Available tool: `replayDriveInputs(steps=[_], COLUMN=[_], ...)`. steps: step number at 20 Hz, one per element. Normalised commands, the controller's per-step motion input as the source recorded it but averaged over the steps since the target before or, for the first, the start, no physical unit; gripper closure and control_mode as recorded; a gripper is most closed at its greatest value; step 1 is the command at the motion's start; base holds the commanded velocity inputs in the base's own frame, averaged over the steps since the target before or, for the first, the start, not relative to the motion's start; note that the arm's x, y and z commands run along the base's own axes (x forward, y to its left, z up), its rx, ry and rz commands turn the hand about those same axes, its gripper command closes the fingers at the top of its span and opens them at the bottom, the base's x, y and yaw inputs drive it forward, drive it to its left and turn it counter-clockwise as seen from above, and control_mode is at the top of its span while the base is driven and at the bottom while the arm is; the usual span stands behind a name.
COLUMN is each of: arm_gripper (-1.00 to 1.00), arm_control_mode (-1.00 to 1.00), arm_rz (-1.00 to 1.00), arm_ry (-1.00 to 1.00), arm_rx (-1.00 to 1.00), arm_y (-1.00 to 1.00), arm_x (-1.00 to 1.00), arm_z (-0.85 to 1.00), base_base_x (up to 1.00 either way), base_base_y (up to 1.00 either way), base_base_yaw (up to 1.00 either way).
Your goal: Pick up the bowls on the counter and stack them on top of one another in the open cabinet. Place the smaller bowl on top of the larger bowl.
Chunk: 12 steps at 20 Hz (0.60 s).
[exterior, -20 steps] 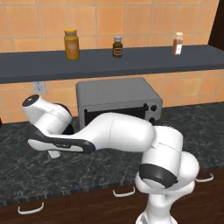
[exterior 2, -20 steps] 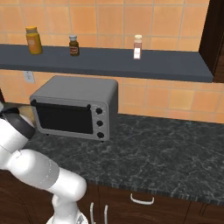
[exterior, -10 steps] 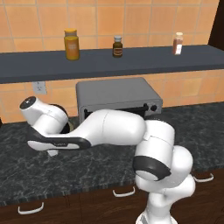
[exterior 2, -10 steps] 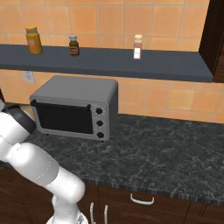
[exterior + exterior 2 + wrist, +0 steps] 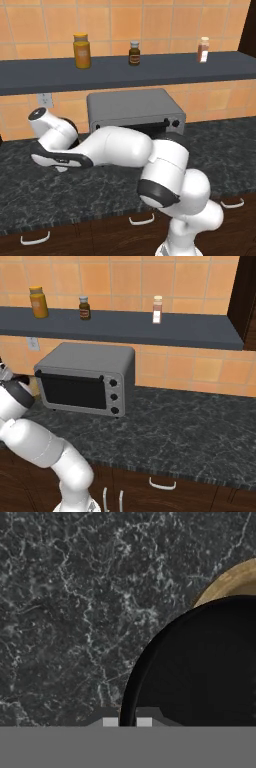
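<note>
- You are in the pick-up step: in the hand view the pincer (image 5: 127, 719) sits low over the bench (image 5: 75, 597), its two tips standing either side of the rim of a black bowl (image 5: 200, 667).
- Behind that black bowl, at the right edge of the hand view, a tan wooden bowl (image 5: 225, 584) shows as a curved strip of rim; the two look to be touching or overlapping, but I cannot tell which.
- The pincer is parted only narrowly, with the black rim between the tips; I cannot tell whether they already press on it or merely straddle it.
- In the left base view the arm reaches far left, its hand pointing down just above the bench (image 5: 60, 200), left of the toaster oven (image 5: 135, 112).
- Against a second ago, the wrist has moved slightly up and right in the left base view, and in the right base view the arm has slid toward the left edge. The toaster oven and the jars on the shelf (image 5: 125, 72) have not moved.
- Next, as I judge it, you need a firm pinch on the black rim, then a straight lift clear of the wooden bowl before turning toward the cabinet.
- Decide first which bowl is larger, since that one must go in first.
</note>
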Motion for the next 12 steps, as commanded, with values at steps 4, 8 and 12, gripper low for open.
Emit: replayDriveInputs(steps=[4, 8, 12], arm_gripper=[1.0, 1.0, 1.0], arm_control_mode=[-1.0, -1.0, -1.0], arm_rz=[0.0, 0.01, 0.04], arm_ry=[0.03, 0.05, 0.08], arm_rx=[0.0, 0.0, 0.0], arm_y=[0.0, 0.0, 0.0], arm_x=[0.33, 0.14, 0.11], arm_z=[-0.3, -0.12, -0.06], base_base_x=[0.0, 0.0, 0.0], base_base_y=[0.0, 0.0, 0.0], base_base_yaw=[0.0, 0.0, 0.0])
